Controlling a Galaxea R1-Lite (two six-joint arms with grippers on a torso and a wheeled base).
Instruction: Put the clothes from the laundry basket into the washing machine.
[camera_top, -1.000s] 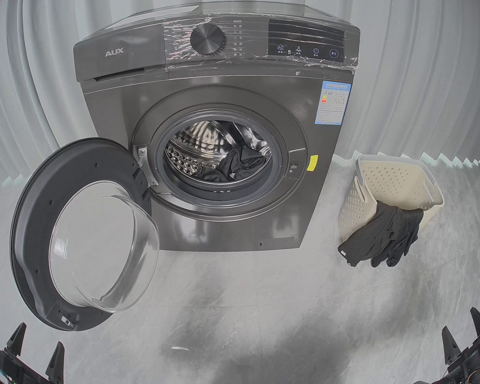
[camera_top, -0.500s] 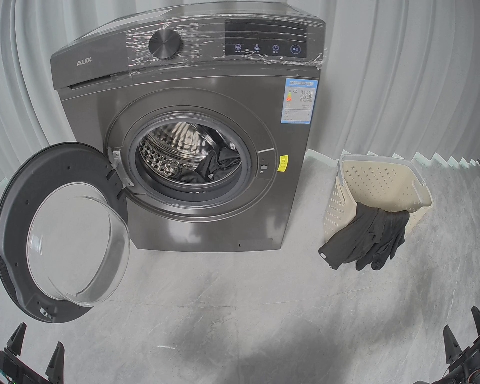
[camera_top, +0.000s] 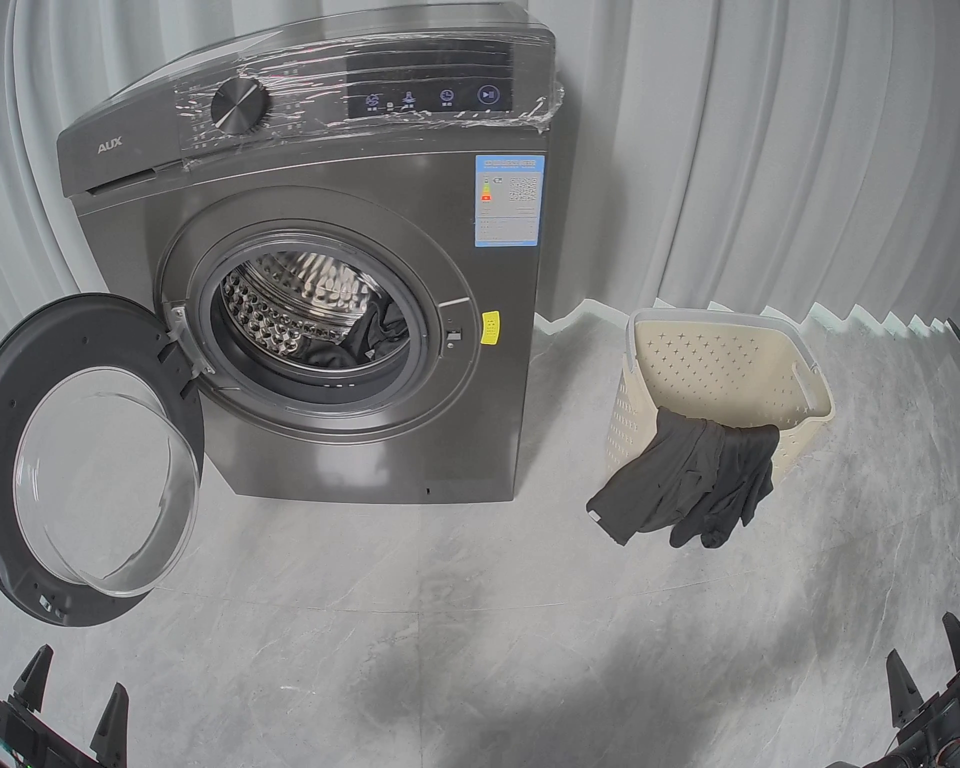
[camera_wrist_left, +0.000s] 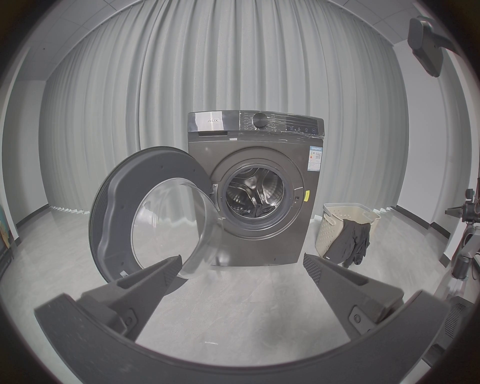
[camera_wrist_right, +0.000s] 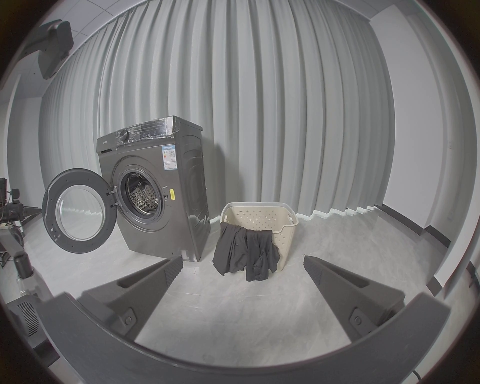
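Head view: left gripper (camera_top: 78, 680) and right gripper (camera_top: 922, 650) sit low, jaws wide and empty. Left wrist view: the grey washing machine (camera_wrist_left: 260, 250), its round door (camera_wrist_left: 125, 190) open, stands beyond the jaws. Right wrist view: limp dark clothes (camera_wrist_right: 246, 250) drape over the perforated laundry basket (camera_wrist_right: 287, 235) ahead.

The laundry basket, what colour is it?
The laundry basket is cream, with small holes all over. It shows best in the right wrist view.
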